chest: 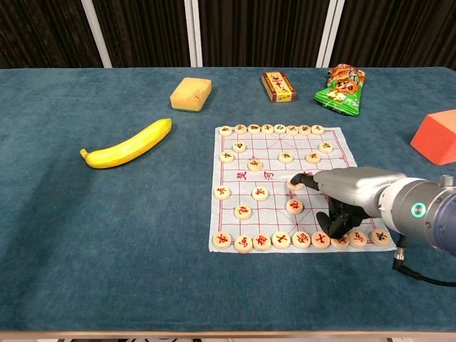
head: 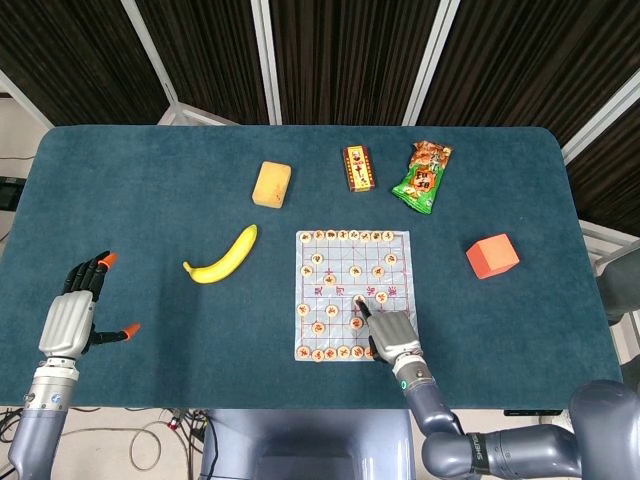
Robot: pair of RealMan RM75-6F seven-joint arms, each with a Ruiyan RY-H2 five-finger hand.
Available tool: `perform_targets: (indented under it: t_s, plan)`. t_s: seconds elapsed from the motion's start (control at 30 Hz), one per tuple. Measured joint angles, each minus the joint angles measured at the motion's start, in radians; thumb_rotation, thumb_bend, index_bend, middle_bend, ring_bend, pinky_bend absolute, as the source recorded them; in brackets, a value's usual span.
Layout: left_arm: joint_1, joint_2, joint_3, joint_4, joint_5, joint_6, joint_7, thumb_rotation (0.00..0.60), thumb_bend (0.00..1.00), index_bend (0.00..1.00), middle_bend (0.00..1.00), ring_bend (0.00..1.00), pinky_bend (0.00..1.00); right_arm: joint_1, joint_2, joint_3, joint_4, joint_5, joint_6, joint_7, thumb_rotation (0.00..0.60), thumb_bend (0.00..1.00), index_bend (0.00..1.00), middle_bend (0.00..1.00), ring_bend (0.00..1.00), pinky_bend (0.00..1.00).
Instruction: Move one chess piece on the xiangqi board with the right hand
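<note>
The xiangqi board (head: 341, 268) is a pale sheet with round wooden pieces, lying at the table's front centre. My right hand (head: 392, 335) rests over the board's near right corner, one finger stretched out and the others curled under. That fingertip (chest: 303, 178) presses on one chess piece (chest: 292, 184) just short of the board's middle band; another piece (chest: 294, 206) sits right in front of it. In the head view the pressed piece (head: 358, 302) shows at the fingertip. My left hand (head: 75, 310) hovers far off at the table's front left, fingers spread, holding nothing.
A banana (head: 222, 256) lies left of the board. Along the back stand a yellow sponge (head: 271, 184), a small card box (head: 357, 167) and a green snack bag (head: 423, 176). An orange block (head: 492, 255) sits to the board's right.
</note>
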Motion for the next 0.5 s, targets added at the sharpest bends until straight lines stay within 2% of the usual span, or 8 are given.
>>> perform_targets:
  t_s: [0.5]
  plan:
    - [0.0,0.001,0.0,-0.001,-0.002,-0.001,-0.001,0.6,0.0,0.0,0.0,0.0,0.0,0.002,-0.014,0.014,-0.001,-0.01,0.018,0.0,0.6,0.76,0.05,1.0,1.0,0.87]
